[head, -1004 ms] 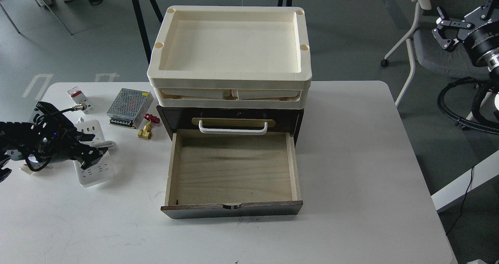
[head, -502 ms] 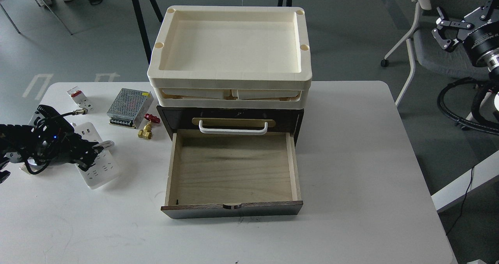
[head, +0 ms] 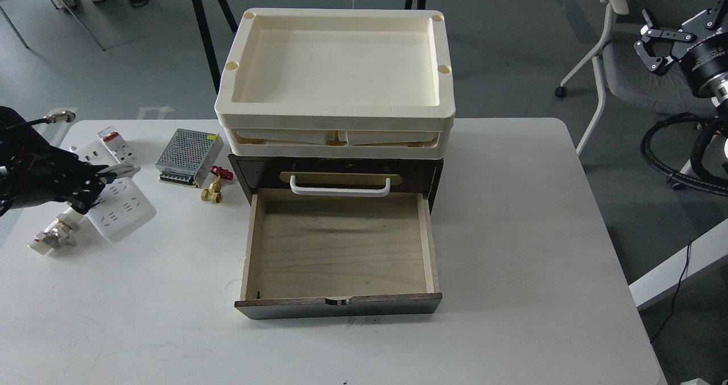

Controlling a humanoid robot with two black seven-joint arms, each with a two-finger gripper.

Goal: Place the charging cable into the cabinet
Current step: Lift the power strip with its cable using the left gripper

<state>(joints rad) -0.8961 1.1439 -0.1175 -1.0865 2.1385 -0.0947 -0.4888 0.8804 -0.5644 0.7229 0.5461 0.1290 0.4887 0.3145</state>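
Gripping the strip (head: 116, 200) in the left tool (head: 85, 189), lifted at the worktop's (head: 512, 231) left edge, well apart from the cabinet's (head: 335, 172) open, bare drawer (head: 338, 248); carry and drop not yet done; right tool (head: 662, 46) spread, idle off to the side.

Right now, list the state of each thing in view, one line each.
Power strip: tilted, held by left gripper.
Lower drawer: pulled open, empty.
Upper drawer: closed.
Top tray: empty, stacked on another.
Right gripper: open, empty, off the table.
Brass valve: lying on table.
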